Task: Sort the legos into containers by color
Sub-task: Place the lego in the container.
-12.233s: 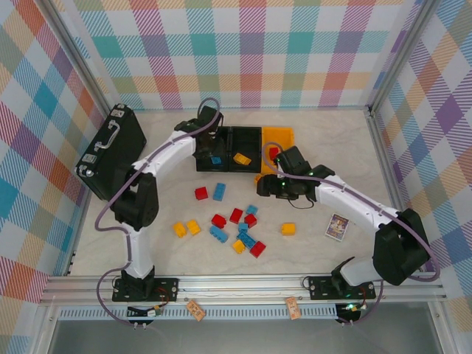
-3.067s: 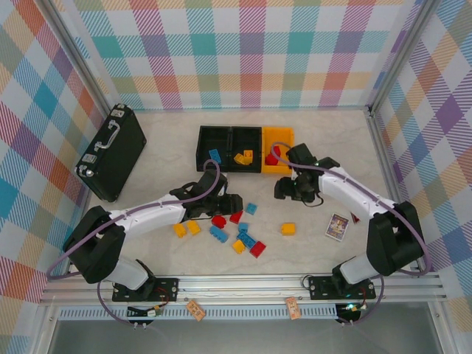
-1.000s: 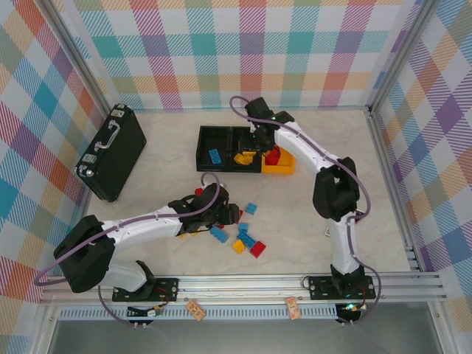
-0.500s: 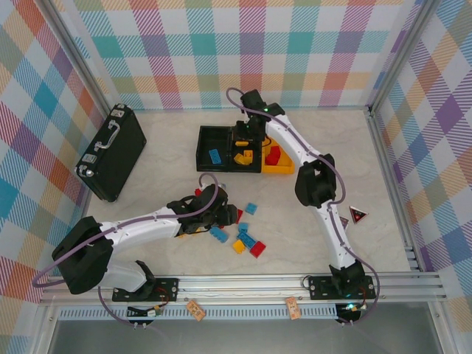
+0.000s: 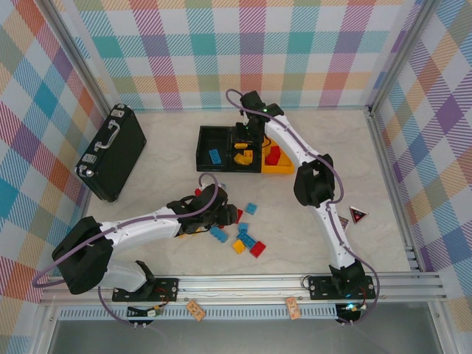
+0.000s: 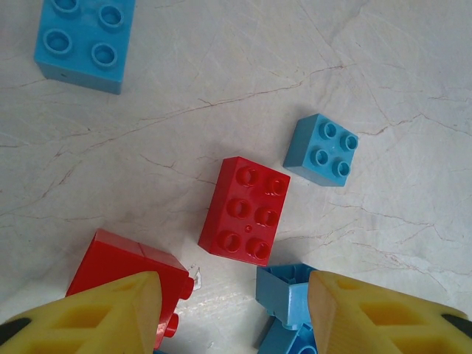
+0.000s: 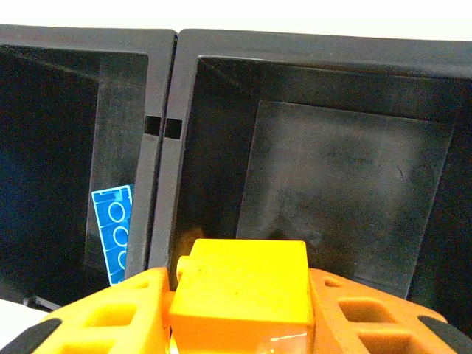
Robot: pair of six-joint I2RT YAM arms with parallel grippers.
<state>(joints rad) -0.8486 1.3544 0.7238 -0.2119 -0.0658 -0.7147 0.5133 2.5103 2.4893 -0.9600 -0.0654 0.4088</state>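
R gripper (image 7: 237, 321), jaws clamped on a yellow brick (image 7: 240, 284), is now up from the pile (image 5: 243, 234) & over the middle black bin (image 7: 346, 169), so we reckon drop's next, while L gripper (image 6: 234, 313), jaws half open & empty, still hovers above a red brick (image 6: 245, 210).

Three joined plastic bins (image 5: 200, 151), two black, one yellow-orange, stand behind the scattered studded plastic bricks (image 5: 248, 240), a black handled briefcase (image 5: 110, 155) well to their left, one blue brick (image 5: 214, 155) seemingly inside the leftmost bin (image 5: 214, 140).
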